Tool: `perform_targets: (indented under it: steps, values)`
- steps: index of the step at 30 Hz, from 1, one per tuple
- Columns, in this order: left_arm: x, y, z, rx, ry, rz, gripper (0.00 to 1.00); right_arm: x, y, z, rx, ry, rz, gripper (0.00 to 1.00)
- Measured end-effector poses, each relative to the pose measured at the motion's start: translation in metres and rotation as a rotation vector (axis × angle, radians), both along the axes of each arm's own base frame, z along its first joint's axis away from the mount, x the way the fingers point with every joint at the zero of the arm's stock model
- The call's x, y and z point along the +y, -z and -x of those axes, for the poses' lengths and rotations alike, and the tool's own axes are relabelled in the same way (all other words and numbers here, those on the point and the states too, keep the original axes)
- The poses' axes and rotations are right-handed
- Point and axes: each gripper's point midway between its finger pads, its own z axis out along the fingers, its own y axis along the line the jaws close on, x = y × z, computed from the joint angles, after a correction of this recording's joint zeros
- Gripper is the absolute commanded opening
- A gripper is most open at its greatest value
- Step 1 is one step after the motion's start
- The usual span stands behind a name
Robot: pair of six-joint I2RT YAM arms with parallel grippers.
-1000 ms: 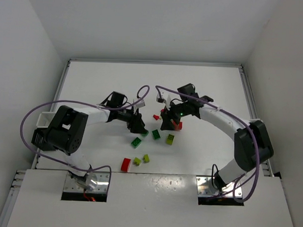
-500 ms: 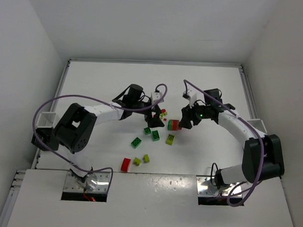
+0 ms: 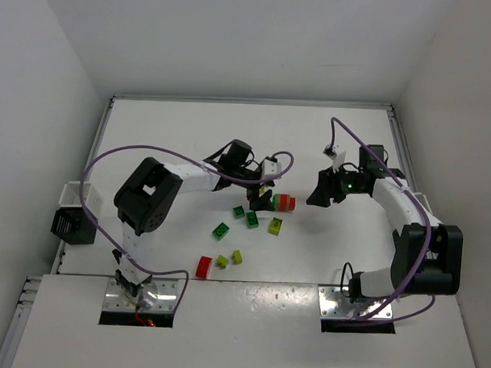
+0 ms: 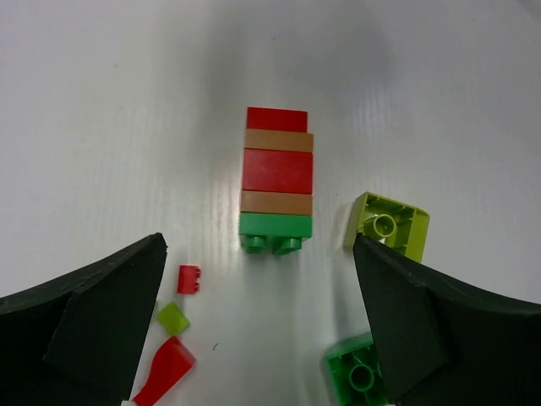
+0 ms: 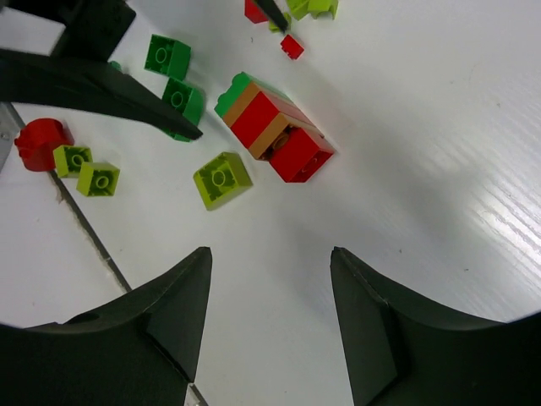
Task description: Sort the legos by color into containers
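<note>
Lego stack [image 4: 276, 182]: lying on counter [image 5: 423, 169], untouched.
Left claw [image 3: 266, 198]: spread wide, just left of it.
Right claw [image 5: 269, 254]: spread, empty, further right.

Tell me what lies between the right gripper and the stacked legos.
Only bare table, as the right wrist view shows, separates the right gripper from the stack; a lime brick sits off to the side.

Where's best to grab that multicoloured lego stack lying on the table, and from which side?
Pinch the stack across its long flat sides, near the middle red brick, coming down from above; it lies flat, in line with the open left hand.
</note>
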Motion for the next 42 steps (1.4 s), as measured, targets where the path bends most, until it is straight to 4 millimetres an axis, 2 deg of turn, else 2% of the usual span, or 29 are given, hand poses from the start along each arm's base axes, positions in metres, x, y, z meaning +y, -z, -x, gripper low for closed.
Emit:
perform_targets:
  steps: [3, 7, 13, 14, 16, 17, 20, 21, 24, 26, 28, 31, 34, 39, 42]
  values:
    - [-0.006, 0.009, 0.010, 0.002, 0.031, -0.020, 0.99, -0.004, -0.002, 0.001, 0.004, 0.005, -0.015, 0.60]
    - [-0.013, 0.014, 0.012, -0.009, 0.048, -0.029, 0.98, -0.008, 0.000, 0.002, 0.015, 0.004, -0.030, 0.60]
    - [-0.025, 0.020, 0.001, -0.016, 0.033, -0.041, 0.74, -0.010, 0.001, 0.004, 0.021, -0.004, -0.040, 0.60]
    - [-0.026, 0.020, -0.001, -0.013, 0.030, -0.045, 0.65, -0.010, 0.001, 0.004, 0.022, -0.006, -0.040, 0.60]
    - [-0.030, 0.019, -0.004, -0.013, 0.024, -0.043, 0.54, -0.009, 0.001, 0.002, 0.022, -0.012, -0.042, 0.60]
    - [-0.030, 0.019, -0.005, -0.013, 0.022, -0.044, 0.42, -0.009, 0.002, 0.001, 0.022, -0.014, -0.043, 0.60]
    - [-0.031, 0.019, -0.006, -0.017, 0.023, -0.049, 0.23, -0.009, 0.003, -0.001, 0.019, -0.026, -0.045, 0.60]
    - [-0.031, 0.019, -0.006, -0.020, 0.026, -0.052, 0.14, -0.009, 0.004, -0.002, 0.017, -0.030, -0.044, 0.60]
    - [-0.031, 0.020, -0.004, -0.024, 0.035, -0.056, 0.06, -0.009, 0.005, -0.004, 0.007, -0.046, -0.039, 0.60]
    - [-0.029, 0.019, -0.002, -0.017, 0.036, -0.060, 0.06, -0.008, 0.006, -0.005, -0.001, -0.066, -0.042, 0.61]
    - [-0.023, 0.017, 0.009, 0.019, 0.036, -0.068, 0.06, -0.006, 0.006, -0.005, -0.005, -0.104, -0.048, 0.61]
    - [-0.014, 0.002, 0.031, 0.113, 0.029, -0.060, 0.05, 0.004, 0.001, -0.004, -0.022, -0.200, -0.072, 0.61]
    - [-0.007, -0.032, 0.045, 0.180, 0.020, -0.010, 0.05, 0.020, -0.009, -0.004, -0.065, -0.303, -0.085, 0.61]
    - [0.010, -0.102, 0.050, 0.183, -0.010, 0.088, 0.00, 0.054, -0.021, 0.010, -0.119, -0.466, -0.109, 0.61]
    - [0.021, -0.123, 0.053, 0.199, -0.045, 0.121, 0.00, 0.071, -0.023, 0.022, -0.122, -0.537, -0.134, 0.61]
